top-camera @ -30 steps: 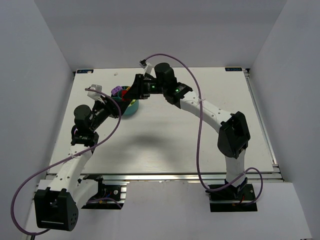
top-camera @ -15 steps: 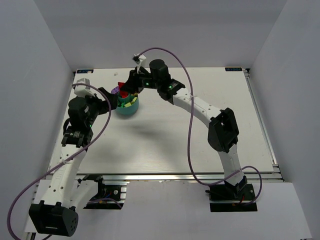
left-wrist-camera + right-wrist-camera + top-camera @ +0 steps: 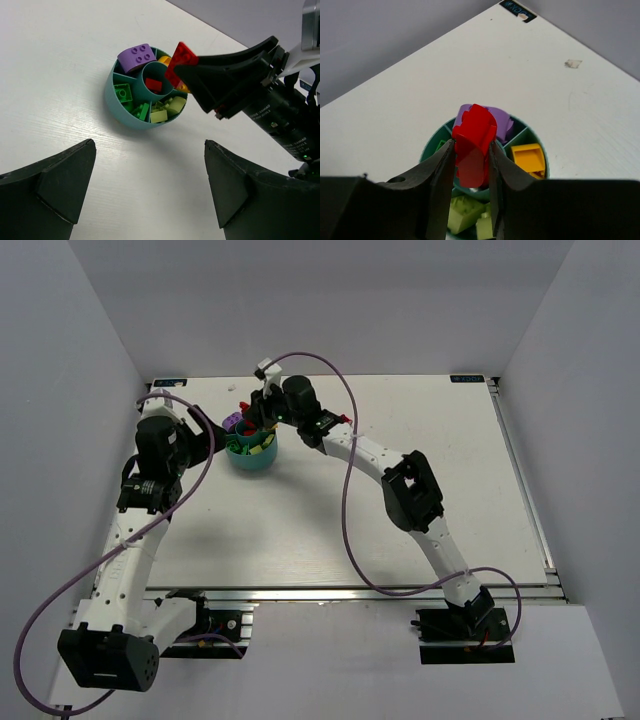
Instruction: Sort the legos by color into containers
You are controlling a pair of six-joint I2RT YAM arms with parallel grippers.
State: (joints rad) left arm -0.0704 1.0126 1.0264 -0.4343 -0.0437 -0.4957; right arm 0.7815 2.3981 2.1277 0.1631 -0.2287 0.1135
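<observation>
Legos [image 3: 122, 93] lie sorted in the cup [image 3: 111, 95]: greens on the left, pale yellow-greens on the near side, orange to the right. A purple brick [image 3: 136, 56] stands proud in the far compartment, and one red piece lies in the tube [image 3: 144, 81].

We note the right gripper [image 3: 471, 150] pinching a red brick [image 3: 475, 131] between narrow fingers. It hangs above the cup's middle, clear of the rim.

Against a second ago:
- The left gripper [image 3: 147, 172] was half open and beside the cup. It has pulled back toward the left edge and now gapes wide, holding nothing.
- The right arm has come lower, its gripper still at the cup.
- We see the cup in much the same spot.

Edges and room:
- The cup stands on the far-left part of the table [image 3: 400, 510], near the far edge but not at it.
- The left gripper sits between the cup and the left edge, just beside the cup but apart from it.
- The near side and the whole right half of the table lie bare, save for a red piece behind the right arm.
- A purple cable [image 3: 349, 476] loops over the right arm above the table's middle.
</observation>
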